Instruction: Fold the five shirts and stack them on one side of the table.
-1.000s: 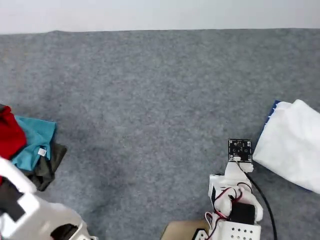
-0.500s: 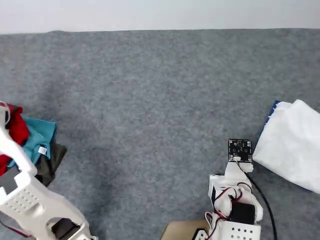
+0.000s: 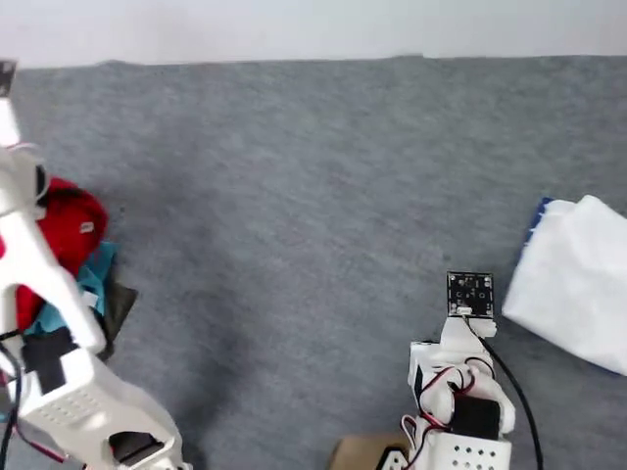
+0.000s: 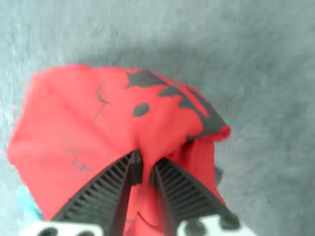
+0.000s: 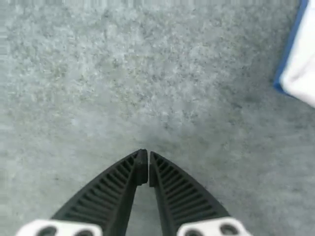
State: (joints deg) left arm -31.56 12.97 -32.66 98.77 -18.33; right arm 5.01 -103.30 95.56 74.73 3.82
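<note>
My left gripper (image 4: 144,161) is shut on the red shirt (image 4: 103,128), which hangs bunched from its tips with a dark print on it. From above, the red shirt (image 3: 69,230) sits at the table's left edge beside the left arm (image 3: 44,284), over a teal shirt (image 3: 93,284) and a dark shirt (image 3: 118,305). A white folded shirt (image 3: 573,284) with a blue one under its edge (image 3: 534,217) lies at the right edge. My right gripper (image 5: 143,164) is shut and holds nothing, over bare grey felt near the white shirt (image 5: 305,73).
Grey felt (image 3: 313,196) covers the table, with a wide open stretch through the middle. A white wall strip (image 3: 313,24) runs along the far edge. A tan piece (image 3: 358,452) lies by the right arm's base (image 3: 460,411) at the front.
The left arm has swung toward the far side, and its gripper has shut on the red shirt over the teal and dark shirts. The right arm has stayed still.
</note>
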